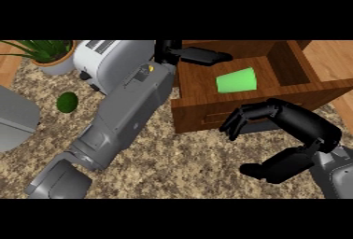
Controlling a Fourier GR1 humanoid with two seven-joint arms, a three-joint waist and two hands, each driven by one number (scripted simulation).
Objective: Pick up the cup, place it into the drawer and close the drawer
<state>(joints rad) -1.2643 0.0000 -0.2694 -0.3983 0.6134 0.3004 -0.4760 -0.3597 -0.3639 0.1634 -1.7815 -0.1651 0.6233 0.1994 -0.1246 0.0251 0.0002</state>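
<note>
The green cup (237, 80) lies on its side inside the open wooden drawer (207, 109), near the middle of its floor. My left hand (195, 55) reaches over the drawer's back left corner, fingers straight and pointing right, apart from the cup and holding nothing. My left forearm (127, 112) runs diagonally up from the lower left. My right hand (286, 121) hangs in front of the drawer's front panel at the right. Its fingers bend toward the panel, the thumb is spread wide below, and nothing is between them.
A white toaster (103, 58) stands left of the drawer, partly behind my left arm. A potted plant (50, 53) sits at the top left. A dark green round fruit (67, 101) lies on the speckled counter (186, 158). A grey object (14, 119) is at the left edge.
</note>
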